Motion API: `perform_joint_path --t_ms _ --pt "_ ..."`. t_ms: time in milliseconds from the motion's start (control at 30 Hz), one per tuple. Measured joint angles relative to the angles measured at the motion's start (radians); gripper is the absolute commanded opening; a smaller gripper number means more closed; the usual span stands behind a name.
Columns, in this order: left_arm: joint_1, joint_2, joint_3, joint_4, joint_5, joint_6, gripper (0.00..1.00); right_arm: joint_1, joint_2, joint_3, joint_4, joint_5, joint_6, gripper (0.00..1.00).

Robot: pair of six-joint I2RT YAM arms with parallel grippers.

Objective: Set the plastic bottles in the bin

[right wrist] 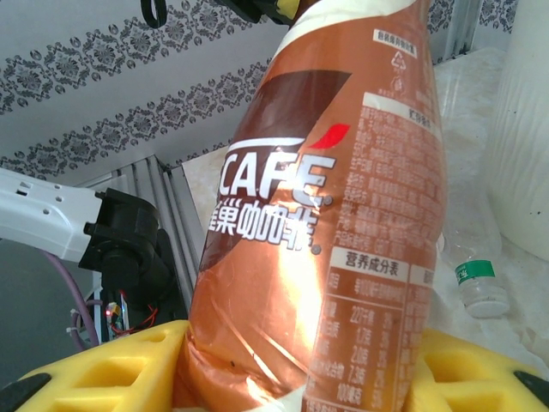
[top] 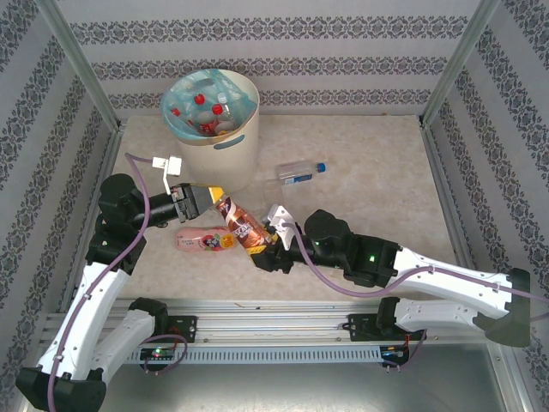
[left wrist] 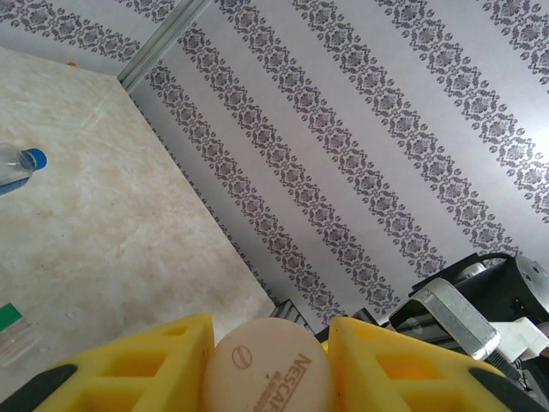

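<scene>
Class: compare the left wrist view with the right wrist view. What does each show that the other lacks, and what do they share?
Left wrist: the coffee bottle end-on, its cream cap clamped in the left gripper, and a blue-capped clear bottle lying on the table. Right wrist: the brown label, the right gripper holding the base, and the bin wall. Both: the coffee bottle, the table, the patterned wall.

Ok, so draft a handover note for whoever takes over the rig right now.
The left gripper is shut on the cap end of the brown coffee bottle.
The right gripper is shut on its base, so both arms hold it, near the bin.
Done: several bottles are in the bin.
Left: the brown coffee bottle, plus the pink bottle, blue-capped clear bottle and green-capped clear bottle lying on the table.
</scene>
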Motion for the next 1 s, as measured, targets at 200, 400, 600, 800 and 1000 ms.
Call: perform_joint_path --t_ms 200,400,600,800,1000 --pt "0.000 -0.019 -0.004 0.002 -0.023 -0.010 0.00 0.000 0.011 0.005 0.002 -0.001 0.000 0.66" --pt "0.000 -0.029 0.029 -0.024 -0.111 0.006 0.00 0.000 0.011 0.016 0.000 0.107 0.021 0.98" --pt "0.000 0.050 0.271 -0.097 -0.308 0.116 0.00 0.000 -0.059 0.003 -0.016 0.298 0.060 0.98" --pt "0.000 0.217 0.549 -0.146 -0.610 0.315 0.00 -0.002 -0.190 -0.047 -0.027 0.462 0.103 0.98" --pt "0.000 0.481 0.787 -0.188 -0.853 0.528 0.00 -0.022 -0.281 -0.106 -0.040 0.554 0.136 0.98"
